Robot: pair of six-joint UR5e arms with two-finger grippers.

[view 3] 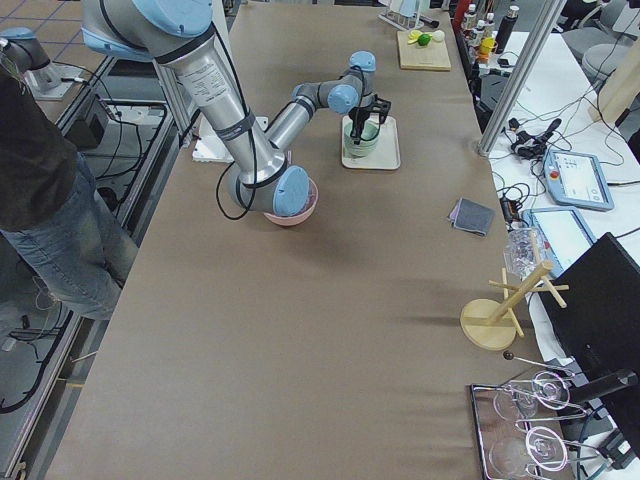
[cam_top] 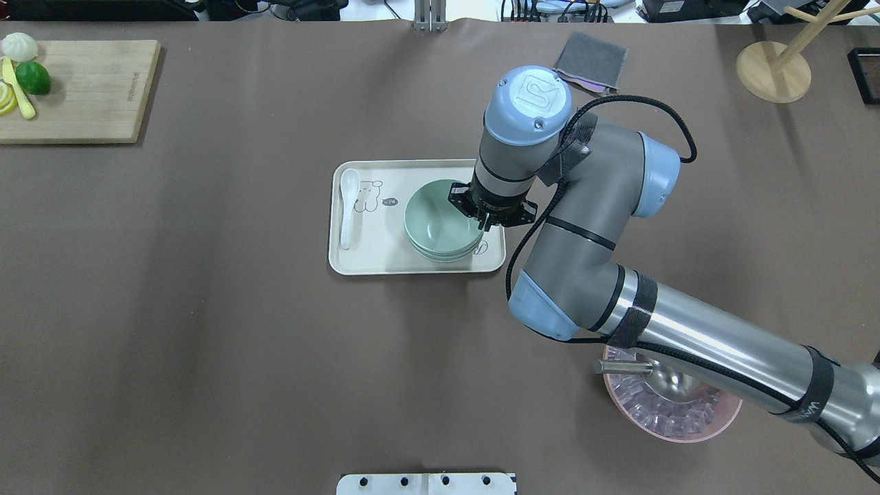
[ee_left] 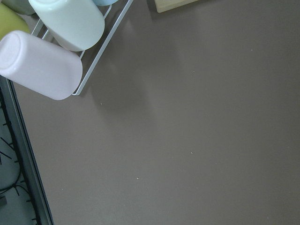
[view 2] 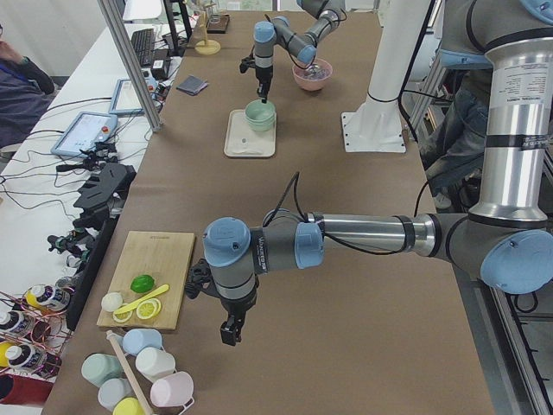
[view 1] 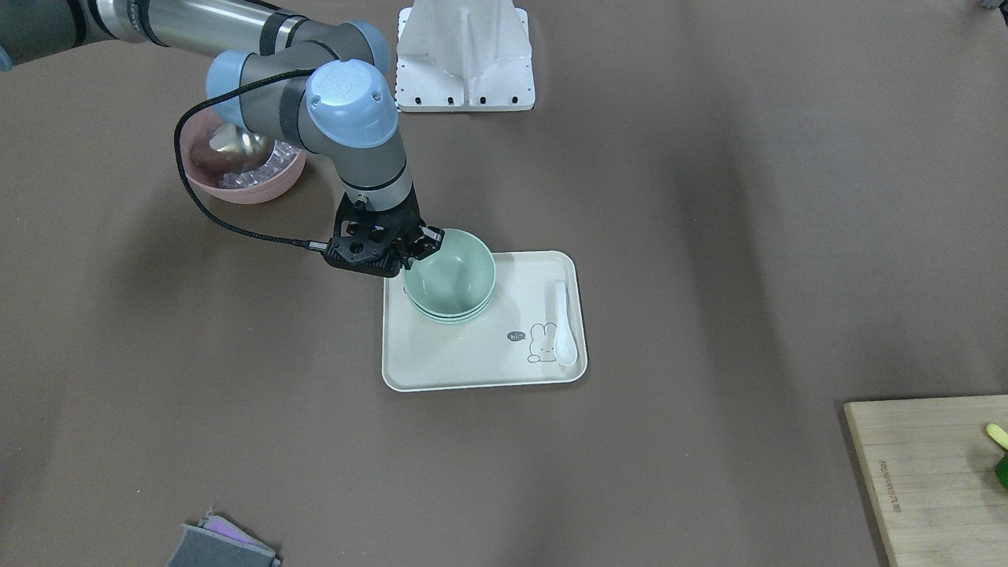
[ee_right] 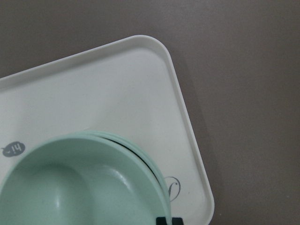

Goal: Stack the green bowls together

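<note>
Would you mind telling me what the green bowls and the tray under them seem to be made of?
The green bowls: likely matte plastic or melamine; even pale colour, dull sheen, thin rims. The tray: probably similar, cream and smooth, with a printed rabbit.

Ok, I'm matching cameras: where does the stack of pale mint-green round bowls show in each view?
Front-facing: stack of pale mint-green round bowls, centre.
Overhead: stack centre.
Exterior left: stack top centre.
Exterior right: stack top centre.
Left wrist: not in it.
Right wrist: stack bottom left.
Shared landmark: cream rectangular tray under it.
</note>
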